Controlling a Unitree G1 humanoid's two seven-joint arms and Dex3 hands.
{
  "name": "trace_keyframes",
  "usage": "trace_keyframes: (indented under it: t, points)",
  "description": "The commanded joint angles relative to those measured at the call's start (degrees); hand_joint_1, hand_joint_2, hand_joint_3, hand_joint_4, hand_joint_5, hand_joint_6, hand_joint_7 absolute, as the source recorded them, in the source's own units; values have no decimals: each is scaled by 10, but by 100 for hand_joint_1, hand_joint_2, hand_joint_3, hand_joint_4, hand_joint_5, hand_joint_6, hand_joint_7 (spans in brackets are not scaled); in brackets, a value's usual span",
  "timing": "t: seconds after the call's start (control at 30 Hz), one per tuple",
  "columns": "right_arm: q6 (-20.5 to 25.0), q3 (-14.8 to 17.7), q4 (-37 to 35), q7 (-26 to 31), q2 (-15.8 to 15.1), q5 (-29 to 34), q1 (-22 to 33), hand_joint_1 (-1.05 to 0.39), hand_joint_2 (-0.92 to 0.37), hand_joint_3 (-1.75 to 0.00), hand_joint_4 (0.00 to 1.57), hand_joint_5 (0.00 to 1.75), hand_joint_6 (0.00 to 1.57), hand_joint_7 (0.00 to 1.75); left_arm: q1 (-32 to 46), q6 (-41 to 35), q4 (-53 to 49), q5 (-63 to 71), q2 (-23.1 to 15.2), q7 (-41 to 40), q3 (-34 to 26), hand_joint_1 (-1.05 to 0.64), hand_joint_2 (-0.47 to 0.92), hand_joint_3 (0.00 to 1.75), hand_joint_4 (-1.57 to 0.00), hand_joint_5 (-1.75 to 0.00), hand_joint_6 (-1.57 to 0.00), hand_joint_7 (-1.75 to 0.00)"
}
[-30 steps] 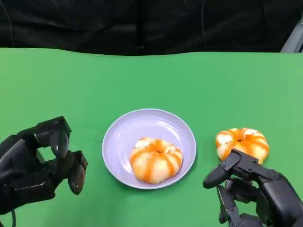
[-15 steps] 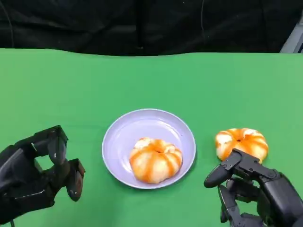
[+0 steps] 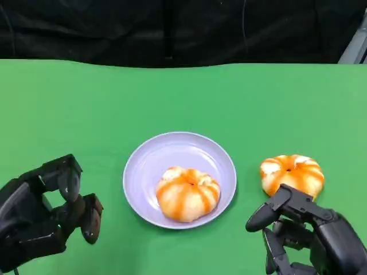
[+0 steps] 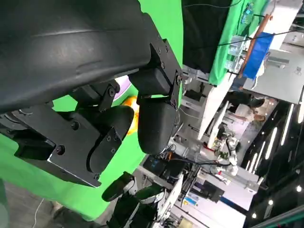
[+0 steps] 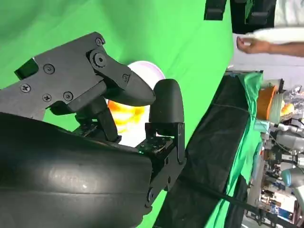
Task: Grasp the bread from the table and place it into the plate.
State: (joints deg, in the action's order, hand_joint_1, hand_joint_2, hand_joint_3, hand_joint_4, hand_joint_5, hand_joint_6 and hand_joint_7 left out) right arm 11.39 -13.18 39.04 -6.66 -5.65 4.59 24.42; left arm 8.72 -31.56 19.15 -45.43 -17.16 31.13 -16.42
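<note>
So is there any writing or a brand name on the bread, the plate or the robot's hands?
None that can be read.
Breads, plate, left hand, right hand: no text.
Boxes in the room behind, left wrist view: any labels too small and blurred to read.

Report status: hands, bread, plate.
Left hand closed, holding nothing. Right hand open, raised well above the table, not yet close to the bread on the table. Second bread already in the plate. Nothing between right hand and bread.
</note>
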Motion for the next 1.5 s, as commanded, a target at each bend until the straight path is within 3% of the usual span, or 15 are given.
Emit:
trace_keyframes:
  t: [0.03, 0.77, 1.5]
  points:
    - [-3, 0, 10, 3, -2, 2, 6, -7, -70, -97, 76, 175, 70, 147, 4, 10, 3, 7, -6, 0, 0, -5, 47, 148, -89, -175, -81, -170]
    - [21, -4, 28, 6, -1, 1, 10, -7, -68, -99, 76, 175, 71, 147, 9, 11, 13, 15, -3, -6, 0, -4, 47, 148, -89, -175, -78, -174]
    - [17, -6, 27, 3, -5, 3, 10, -6, -68, -100, 76, 175, 71, 147, 11, -1, 15, 6, -4, -13, 0, -5, 47, 147, -89, -175, -80, -171]
